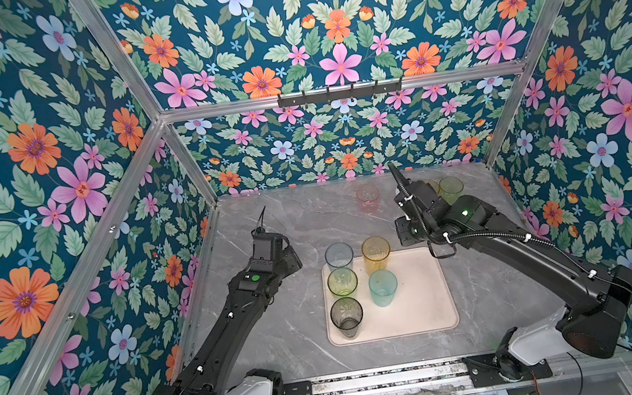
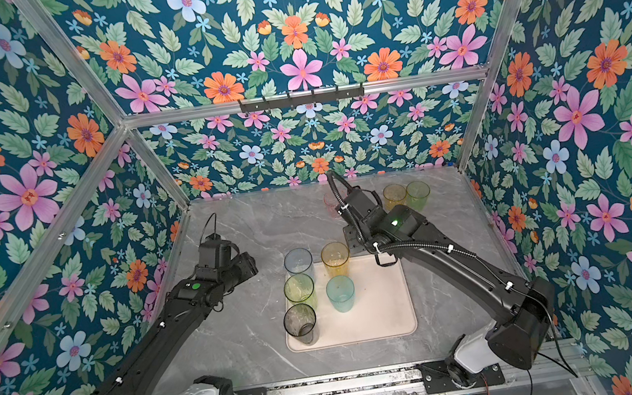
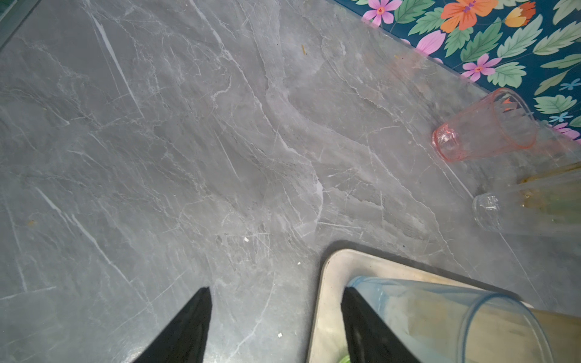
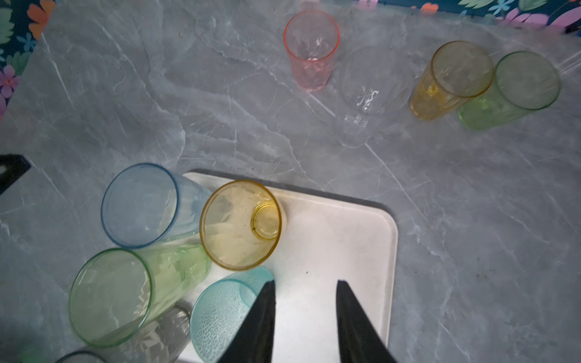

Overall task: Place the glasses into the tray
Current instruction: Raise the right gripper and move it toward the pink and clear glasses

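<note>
Marble tabletop (image 1: 267, 222), tray (image 1: 425, 296) with five glasses (image 1: 383, 288)

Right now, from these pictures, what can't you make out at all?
Clear glass: unseen in both top views, transparent and probably behind the right arm.
Smoky glass: cut off by the right wrist view's edge.
Left gripper, right gripper: hidden in both top views beneath their own wrists.

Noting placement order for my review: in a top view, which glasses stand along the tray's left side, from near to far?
Near to far: smoky dark tumbler → yellow-green tumbler → blue-grey tumbler.
</note>
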You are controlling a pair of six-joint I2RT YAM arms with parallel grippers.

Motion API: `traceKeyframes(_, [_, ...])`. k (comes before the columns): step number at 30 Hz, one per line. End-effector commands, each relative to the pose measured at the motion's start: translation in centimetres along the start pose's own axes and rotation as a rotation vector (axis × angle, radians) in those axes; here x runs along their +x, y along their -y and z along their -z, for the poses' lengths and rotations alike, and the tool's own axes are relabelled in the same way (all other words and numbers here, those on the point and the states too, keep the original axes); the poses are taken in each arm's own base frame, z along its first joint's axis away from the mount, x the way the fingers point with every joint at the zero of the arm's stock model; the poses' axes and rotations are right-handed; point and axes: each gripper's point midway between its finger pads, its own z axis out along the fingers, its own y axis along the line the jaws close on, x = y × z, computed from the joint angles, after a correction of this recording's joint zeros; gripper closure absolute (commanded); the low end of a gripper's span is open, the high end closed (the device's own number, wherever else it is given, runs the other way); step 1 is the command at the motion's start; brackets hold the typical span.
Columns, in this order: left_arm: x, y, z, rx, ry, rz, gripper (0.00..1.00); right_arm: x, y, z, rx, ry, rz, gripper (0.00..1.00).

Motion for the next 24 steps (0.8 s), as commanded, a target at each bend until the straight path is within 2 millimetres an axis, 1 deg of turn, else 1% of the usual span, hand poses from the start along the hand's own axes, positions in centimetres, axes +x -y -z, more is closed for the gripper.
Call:
traceKeyframes(1, [-0.2,-0.3,0.1,-0.012,0.012,-0.004,0.32,-1.5,1.5,-0.3,0.027,0.02,-0.004,0.64])
traceKeyframes(5, [-0.1,-0.4,0.1,-0.015,0.011,-0.004,0.32,-3.3,3.6,-1.2,0.039,0.033,-0.068,0.64])
traceKeyframes(10, [-0.1,-0.4,0.2,-0.014,0.011,-0.004,0.31,-4.9,5.5,-2.2,0.049,0.033,-0.125,0.63])
traceKeyframes(16, [0.0,-0.2,0.1,-0.005,0.009,0.001,0.31,-5.8,7.6,-4.2,0.06,0.006,-0.177,0.62])
traceKeyframes(21, [-0.1,-0.1,0.1,-0.001,0.008,0.001,0.31,-6.2,8.8,-5.7,0.068,-0.015,-0.206,0.62])
traceKeyframes(24, [-0.1,-0.2,0.1,-0.005,0.009,0.001,0.31,-6.2,9.4,-7.6,0.069,-0.05,-0.224,0.62])
